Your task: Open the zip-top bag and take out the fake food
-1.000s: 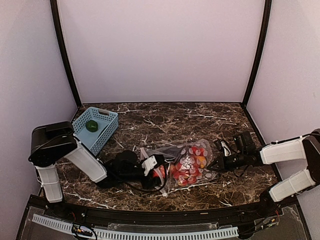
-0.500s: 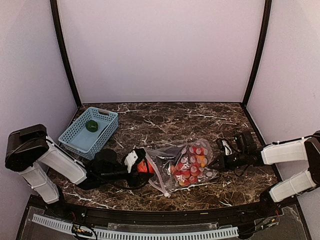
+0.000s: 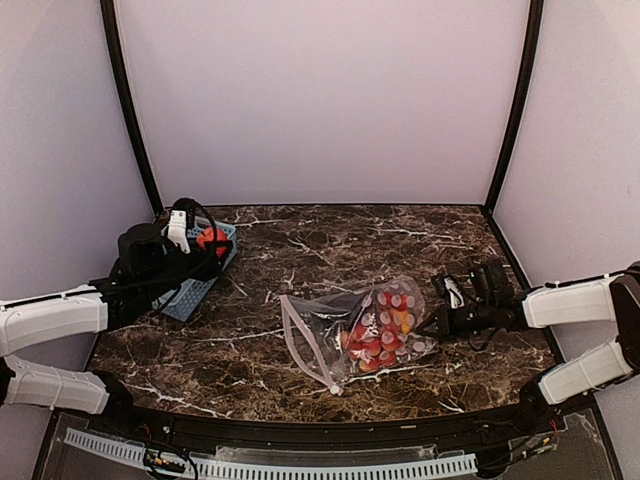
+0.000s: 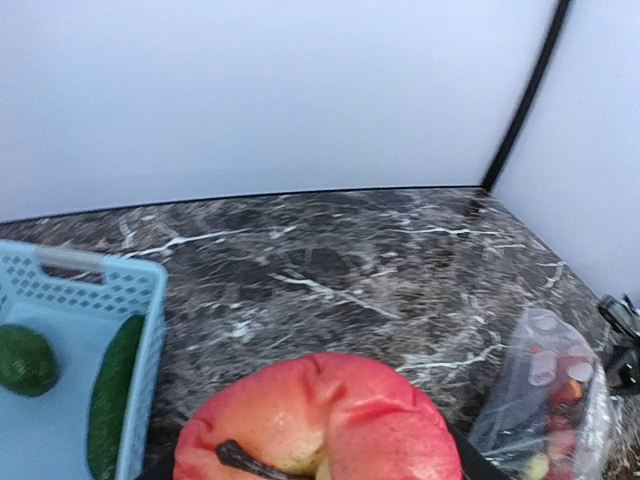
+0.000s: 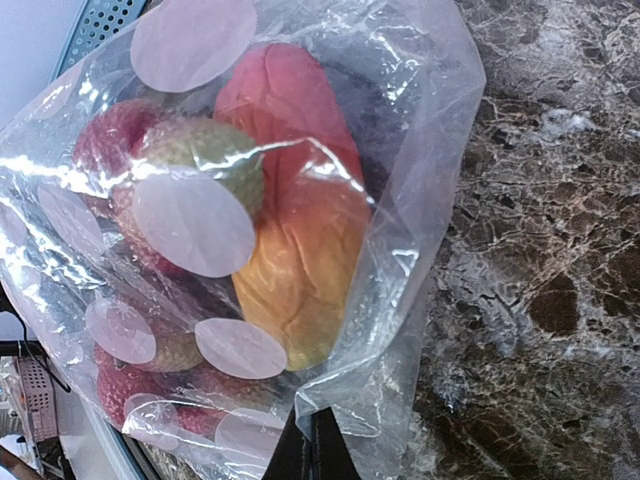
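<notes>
The left hand is over the blue basket at the far left corner of the counter. Its fingers are clamped on 1 red fruit with a yellowish patch. Inside the basket lie a green ball and a cucumber, near each other.

The zip-top bag lies flat in the middle of the counter, with its zip strip at the left end. The rest of the fake food, mostly red and orange pieces, is packed in its right half. The right hand is low at the bag's right end, and its fingers are pressed together on the plastic there.
</notes>
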Controlling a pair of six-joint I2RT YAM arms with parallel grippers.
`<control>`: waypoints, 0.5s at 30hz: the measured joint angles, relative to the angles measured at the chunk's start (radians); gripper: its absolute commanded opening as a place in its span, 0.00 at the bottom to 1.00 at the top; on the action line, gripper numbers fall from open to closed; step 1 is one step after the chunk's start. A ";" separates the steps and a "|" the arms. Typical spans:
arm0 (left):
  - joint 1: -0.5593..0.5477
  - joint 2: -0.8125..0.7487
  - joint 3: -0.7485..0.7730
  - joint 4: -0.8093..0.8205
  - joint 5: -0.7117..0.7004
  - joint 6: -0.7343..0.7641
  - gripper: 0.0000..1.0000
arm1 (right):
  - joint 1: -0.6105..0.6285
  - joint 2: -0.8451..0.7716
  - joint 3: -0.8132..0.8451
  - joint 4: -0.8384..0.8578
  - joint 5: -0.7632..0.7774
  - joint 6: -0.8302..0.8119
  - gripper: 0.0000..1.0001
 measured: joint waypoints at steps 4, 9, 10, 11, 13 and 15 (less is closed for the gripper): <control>0.152 0.019 0.060 -0.135 -0.041 -0.077 0.55 | 0.000 0.000 0.006 -0.003 0.000 -0.007 0.00; 0.299 0.148 0.177 -0.265 -0.052 -0.131 0.55 | 0.000 0.004 0.009 -0.003 -0.001 -0.012 0.00; 0.326 0.186 0.207 -0.282 -0.056 -0.136 0.55 | 0.000 0.006 0.010 -0.003 -0.001 -0.012 0.00; 0.347 0.227 0.236 -0.296 -0.058 -0.140 0.56 | 0.000 0.008 0.010 -0.003 -0.001 -0.012 0.00; 0.378 0.316 0.294 -0.317 -0.064 -0.142 0.57 | 0.000 0.013 0.011 -0.002 -0.002 -0.012 0.00; 0.389 0.409 0.354 -0.338 -0.069 -0.141 0.58 | 0.000 0.017 0.013 -0.002 -0.002 -0.013 0.00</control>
